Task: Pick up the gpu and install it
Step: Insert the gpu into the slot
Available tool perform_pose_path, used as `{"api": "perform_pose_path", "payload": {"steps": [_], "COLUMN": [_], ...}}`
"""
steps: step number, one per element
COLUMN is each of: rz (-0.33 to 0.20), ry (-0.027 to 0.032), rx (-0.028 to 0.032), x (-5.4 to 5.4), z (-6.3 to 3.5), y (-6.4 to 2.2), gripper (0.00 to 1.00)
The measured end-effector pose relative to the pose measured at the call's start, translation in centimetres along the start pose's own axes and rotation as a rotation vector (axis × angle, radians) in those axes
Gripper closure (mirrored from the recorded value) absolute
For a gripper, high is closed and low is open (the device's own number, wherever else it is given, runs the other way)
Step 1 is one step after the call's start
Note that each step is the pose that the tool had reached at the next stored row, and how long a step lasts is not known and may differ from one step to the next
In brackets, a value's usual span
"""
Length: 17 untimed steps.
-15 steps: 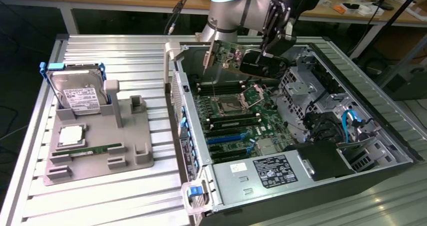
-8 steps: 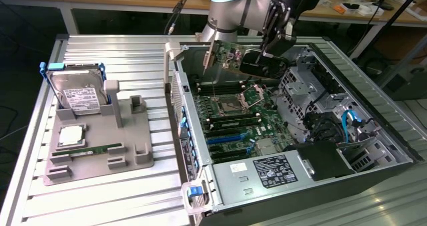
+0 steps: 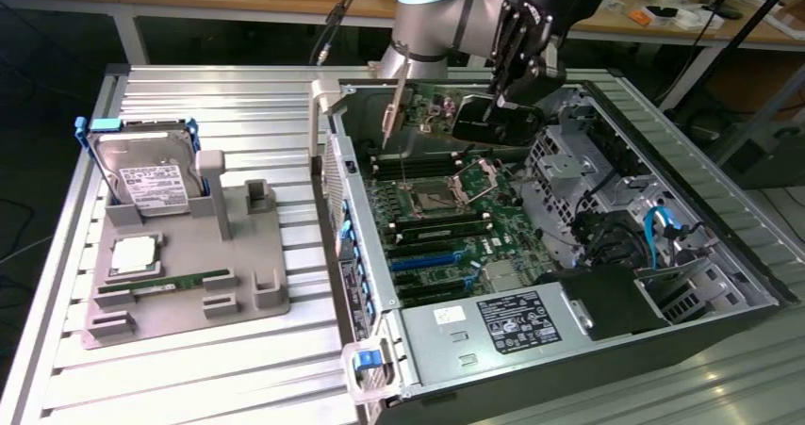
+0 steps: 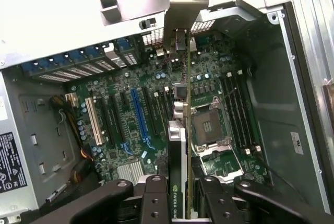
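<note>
The table (image 3: pixel 188 387) carries an open case (image 3: pixel 742 265) lying on its side, with the motherboard (image 3: pixel 440 208) exposed. On the exterior view's left stands a grey holder (image 3: pixel 252 293) with the hard drive (image 3: pixel 149 175) and the memory stick (image 3: pixel 176 282) in it.

The pick-up is done. The gripper (image 4: pixel 180 205) hangs over the case, its fingers (image 4: pixel 152 199) closed on the gpu (image 4: pixel 177 145), which is held on edge above the motherboard (image 4: pixel 156 78), clear of it, with its bracket (image 4: pixel 183 4) toward the case's rear wall. Judging by that gap, the card is not yet seated in a slot (image 4: pixel 138 114), so the install remains.
</note>
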<state>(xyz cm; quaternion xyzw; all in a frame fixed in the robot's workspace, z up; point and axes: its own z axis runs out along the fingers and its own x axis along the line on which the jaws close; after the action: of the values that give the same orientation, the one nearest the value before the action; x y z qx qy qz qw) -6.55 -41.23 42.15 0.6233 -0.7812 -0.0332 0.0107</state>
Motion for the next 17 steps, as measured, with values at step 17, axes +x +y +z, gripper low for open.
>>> {"api": "perform_pose_path", "payload": {"steps": [17], "rz": [-0.257], "ry": [0.0168], "rx": [-0.0060], "x": [0.00], "z": [0.10], "y": [-0.03], "gripper": [0.73]}}
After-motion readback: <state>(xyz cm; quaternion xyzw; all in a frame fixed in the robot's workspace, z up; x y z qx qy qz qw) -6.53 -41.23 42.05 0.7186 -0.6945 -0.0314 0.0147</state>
